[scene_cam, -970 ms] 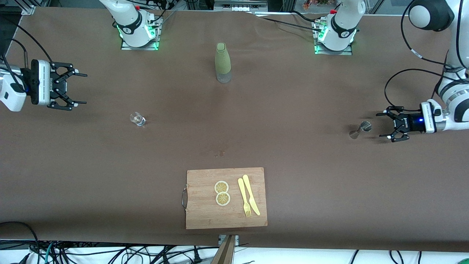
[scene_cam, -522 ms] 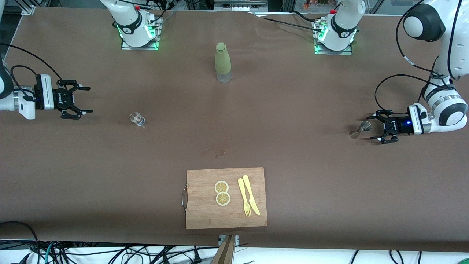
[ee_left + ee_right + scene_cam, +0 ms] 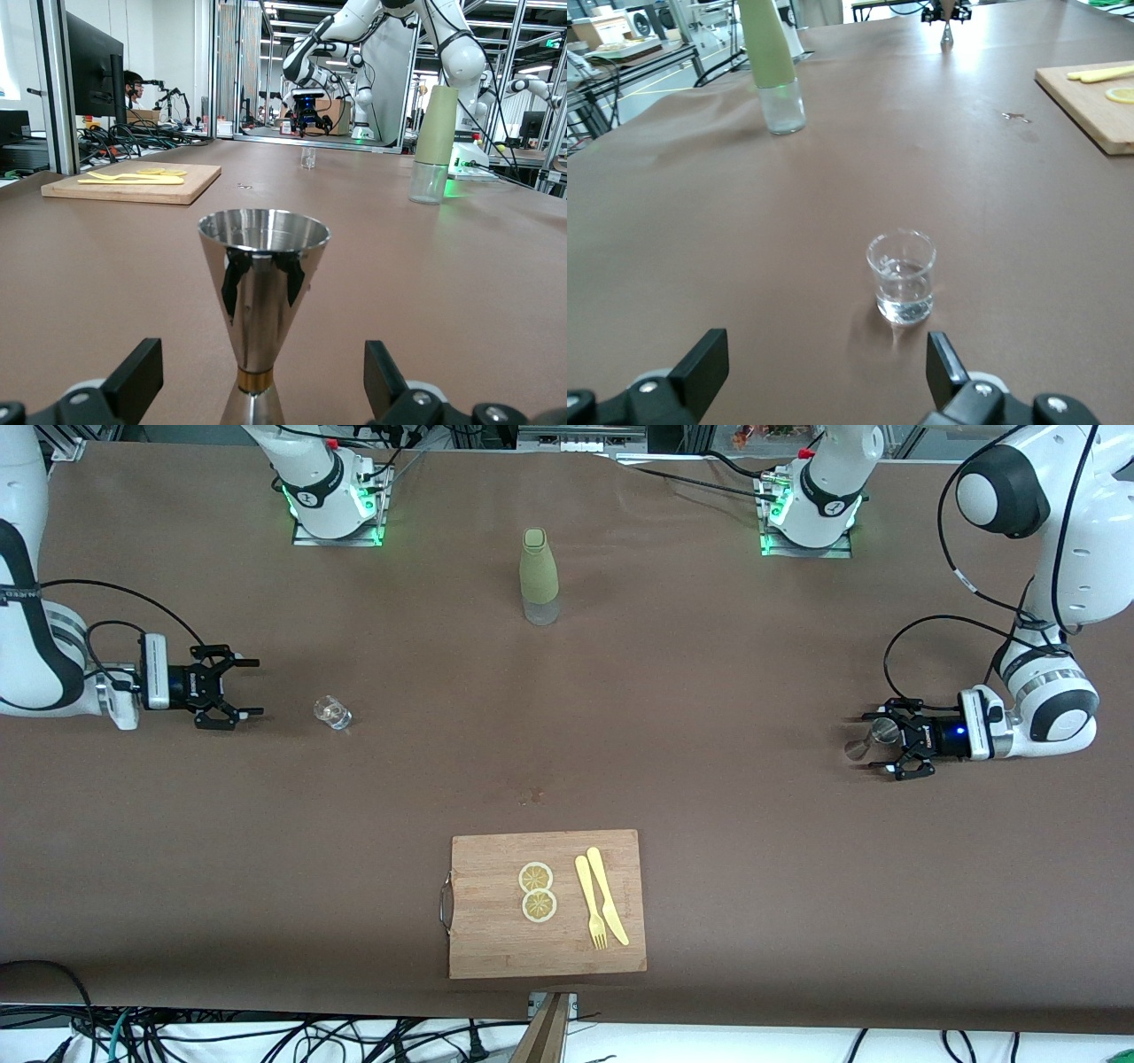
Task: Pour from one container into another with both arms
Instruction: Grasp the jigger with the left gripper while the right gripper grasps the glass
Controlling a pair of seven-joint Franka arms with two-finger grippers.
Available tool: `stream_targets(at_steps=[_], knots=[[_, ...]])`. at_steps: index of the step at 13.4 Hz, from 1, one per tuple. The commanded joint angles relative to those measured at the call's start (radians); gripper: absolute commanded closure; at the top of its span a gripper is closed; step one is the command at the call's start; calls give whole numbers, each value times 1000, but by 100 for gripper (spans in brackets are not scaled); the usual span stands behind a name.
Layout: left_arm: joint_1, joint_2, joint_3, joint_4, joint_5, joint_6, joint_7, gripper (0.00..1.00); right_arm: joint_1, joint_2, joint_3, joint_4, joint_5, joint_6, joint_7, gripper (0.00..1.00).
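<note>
- Cutting board (image 3: pixel 478 948) as landmark, nearest the camera.
- Left gripper (image 3: pixel 873 747), toward the left arm's end from the board, has closed in: jaws spread around the jigger (image 3: pixel 877 732), nothing gripped.
- Right gripper (image 3: pixel 252 687) has advanced; wide open, empty, short of the glass (image 3: pixel 333 713).
- Judgement: grasps next, pour not begun.

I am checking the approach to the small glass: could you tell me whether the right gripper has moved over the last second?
Yes. The right gripper, open, has come in toward the small glass, which has stayed put.
</note>
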Motion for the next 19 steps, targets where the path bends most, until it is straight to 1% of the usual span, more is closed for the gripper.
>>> stream_targets(at_steps=[1,2,3,6,8,10,11,14,16,18,19], knots=[[-4,5,9,-5,-27,6,61,11,-2,31,15,4,47,19,-15,1],[-3,5,9,-5,-27,8,61,23,-1,59,27,3,83,20,-17,1],[-3,5,9,-5,-26,6,61,37,-1,74,50,3,102,49,-35,1],[-3,8,9,-5,-23,6,61,50,18,90,64,3,151,74,-46,1],[-3,21,9,-3,-20,6,61,68,30,90,66,3,162,80,-64,1],[-3,28,10,0,-14,11,61,88,48,96,66,3,196,95,-132,1],[-3,36,10,1,-15,11,59,100,53,96,66,3,202,103,-167,1],[-21,39,9,12,-23,11,30,100,52,126,66,0,207,85,-238,1],[-49,29,-2,12,-35,9,-38,100,52,140,66,0,208,76,-249,1],[-110,21,-13,23,-113,11,-74,100,52,142,66,-2,208,74,-247,1],[-162,25,-13,24,-154,11,-95,100,52,146,66,-2,210,74,-249,1]])
